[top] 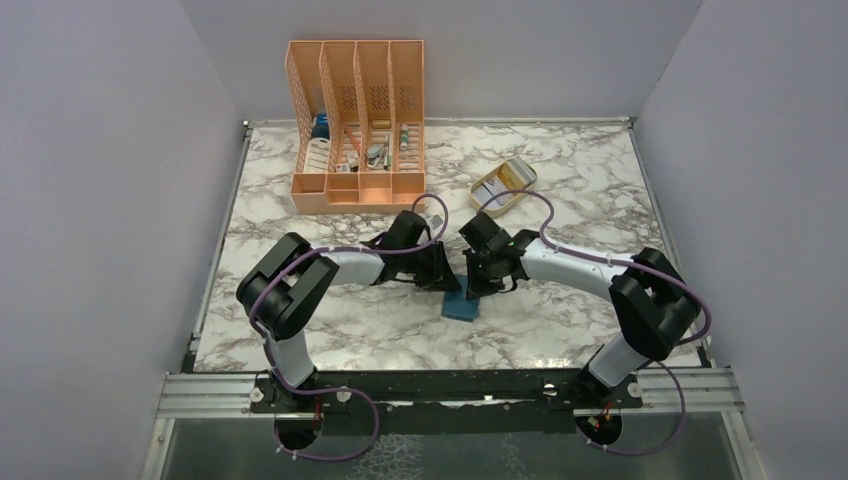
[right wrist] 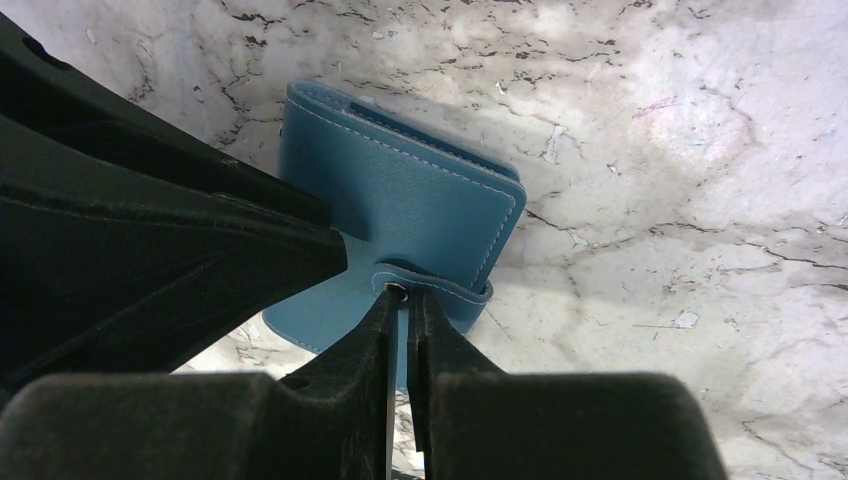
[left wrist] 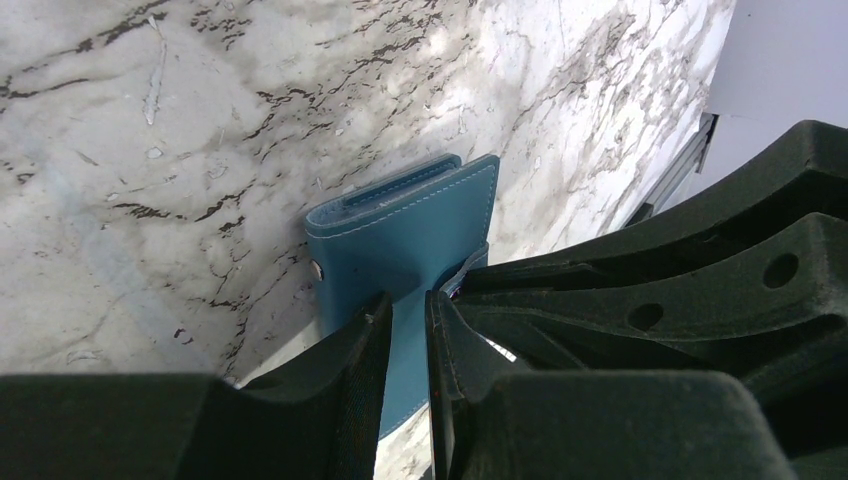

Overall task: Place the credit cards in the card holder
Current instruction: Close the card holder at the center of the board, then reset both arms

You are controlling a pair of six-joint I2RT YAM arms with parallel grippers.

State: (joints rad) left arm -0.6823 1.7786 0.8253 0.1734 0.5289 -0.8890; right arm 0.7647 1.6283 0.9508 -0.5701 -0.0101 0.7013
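Two black-and-white robot arms meet at the middle of a white marble-patterned table [top: 330, 330]. Well behind them stand an orange plastic slotted file rack [top: 345, 195] and a beige oval tray [top: 476, 188]. Between the arms, on the table, sits a teal-blue stitched folding card holder [top: 462, 305], largely hidden from above. The left gripper [left wrist: 408, 310] is slightly open at one cover, and the right gripper [right wrist: 400, 295], almost closed, clamps the studded strap.

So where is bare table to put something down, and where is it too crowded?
Bare marble lies right of the beige tray to the right wall, left of the orange rack, and in the near strip between the card holder and the arm bases. The middle is crowded: the left gripper and right gripper are both at it.
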